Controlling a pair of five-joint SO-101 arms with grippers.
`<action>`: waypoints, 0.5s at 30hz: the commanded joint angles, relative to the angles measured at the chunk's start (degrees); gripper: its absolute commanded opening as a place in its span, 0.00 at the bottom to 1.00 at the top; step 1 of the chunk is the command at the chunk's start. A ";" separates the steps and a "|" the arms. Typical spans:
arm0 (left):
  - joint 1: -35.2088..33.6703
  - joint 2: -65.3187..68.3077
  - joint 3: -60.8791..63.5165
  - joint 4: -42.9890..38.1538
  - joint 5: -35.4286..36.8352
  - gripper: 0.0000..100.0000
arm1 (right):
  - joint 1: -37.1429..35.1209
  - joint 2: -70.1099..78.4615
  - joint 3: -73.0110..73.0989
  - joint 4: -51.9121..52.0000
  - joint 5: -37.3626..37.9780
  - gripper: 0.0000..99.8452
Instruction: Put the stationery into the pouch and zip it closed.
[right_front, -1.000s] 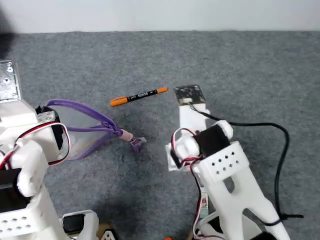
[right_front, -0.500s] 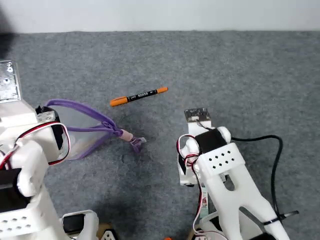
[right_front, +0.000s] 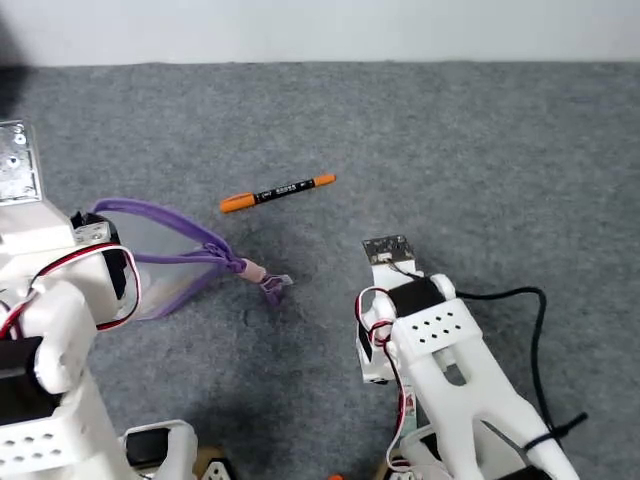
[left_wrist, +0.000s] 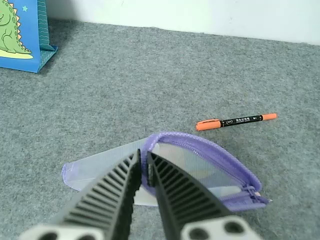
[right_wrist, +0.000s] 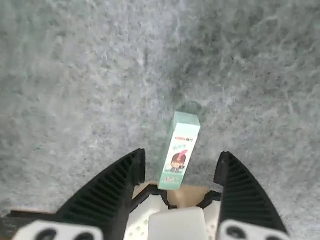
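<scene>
Green block (right_wrist: 180, 149): lay flat on the bench (right_wrist: 75, 75) between the spread jaws of the right gripper (right_wrist: 181, 157), long axis along the reach. Pouch (left_wrist: 200, 167): mouth open, rim clamped by the left gripper (left_wrist: 143, 161). Orange pen (left_wrist: 235, 120): loose beyond the pouch.

Pouch (right_front: 165, 255) unzipped; orange pen (right_front: 278, 192) near; green eraser (right_wrist: 180, 157) flat.

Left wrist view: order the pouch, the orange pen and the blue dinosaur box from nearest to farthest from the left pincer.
1. pouch, its purple rim pinched in the left pincer.
2. orange pen, lying beyond the pouch.
3. blue dinosaur box, farthest back, off to one side.
</scene>
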 joint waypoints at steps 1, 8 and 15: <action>-0.09 0.26 3.47 1.93 0.62 0.01 | 1.45 3.21 0.26 -2.59 0.62 0.22; -0.09 0.26 3.47 1.93 0.62 0.01 | 1.63 15.78 0.26 -9.19 0.26 0.22; -0.09 0.26 3.47 2.02 0.62 0.01 | 1.63 23.25 0.35 -12.44 0.35 0.08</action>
